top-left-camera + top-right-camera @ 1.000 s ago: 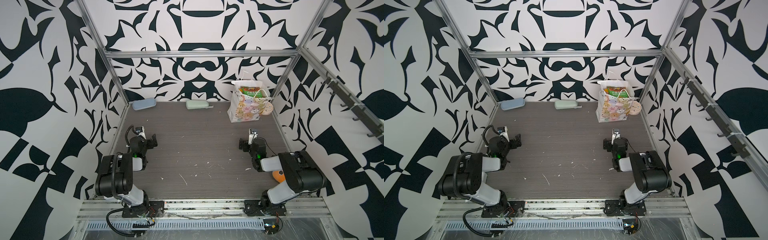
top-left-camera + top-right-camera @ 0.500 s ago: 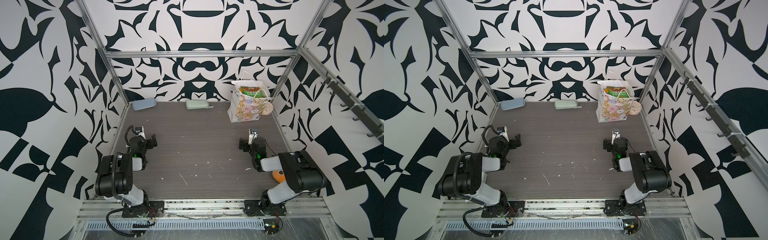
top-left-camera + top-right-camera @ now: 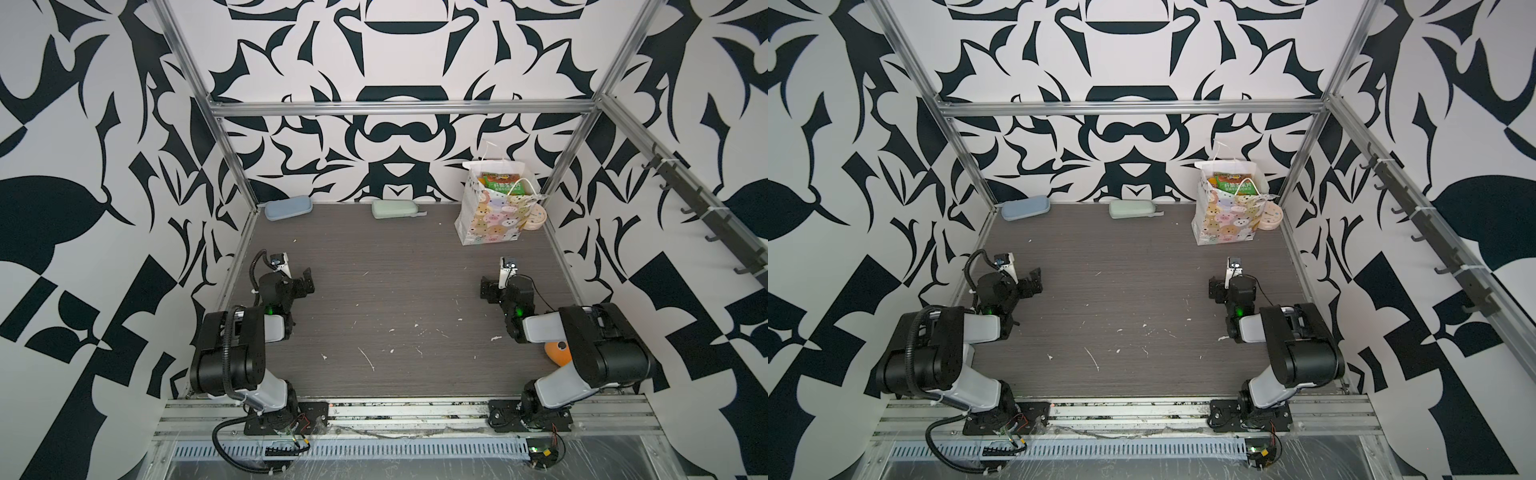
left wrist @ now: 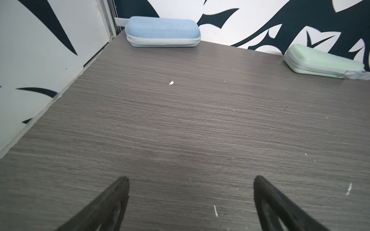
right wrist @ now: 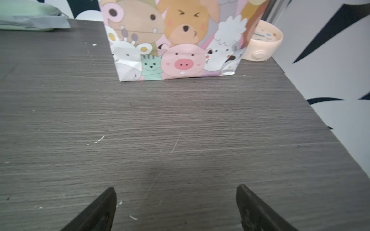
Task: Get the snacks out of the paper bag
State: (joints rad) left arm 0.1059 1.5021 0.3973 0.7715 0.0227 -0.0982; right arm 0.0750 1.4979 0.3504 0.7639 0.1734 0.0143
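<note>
Left gripper point(image 4: 190, 180) hangs low over the bare tabletop point(image 4: 180, 130) with its jaws spread wide and nothing between them. The right gripper point(image 5: 176, 189) is likewise wide apart and empty, facing the paper bag point(image 5: 174, 40). In both top views the paper bag stands upright in the upper right of the frame, well apart from both grippers, with the snacks point(image 3: 500, 185) showing green and orange inside its open top.
</note>
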